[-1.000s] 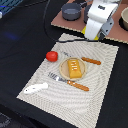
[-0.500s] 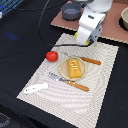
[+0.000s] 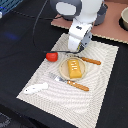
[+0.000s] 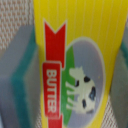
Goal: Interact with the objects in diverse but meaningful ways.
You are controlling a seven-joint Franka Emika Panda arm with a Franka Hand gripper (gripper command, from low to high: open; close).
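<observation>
While the hand [image 4: 70, 65] stood closed on the butter packet [image 4: 75, 60] — already clamped — best approach: stay centred, descend straight, keep hold.

White arm reaching down, end effector [image 3: 75, 49] pointing downward, fingers [image 4: 17, 75] closed on the butter packet

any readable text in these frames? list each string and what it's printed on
"BUTTER": white capitals on the red ribbon label of the yellow butter packet, wrist view; a cow picture sits beside it.
Exterior view: nothing legible. The block on the plate is too small and blurred to read.
No text visible on the tomato, white fish or cutlery.
</observation>
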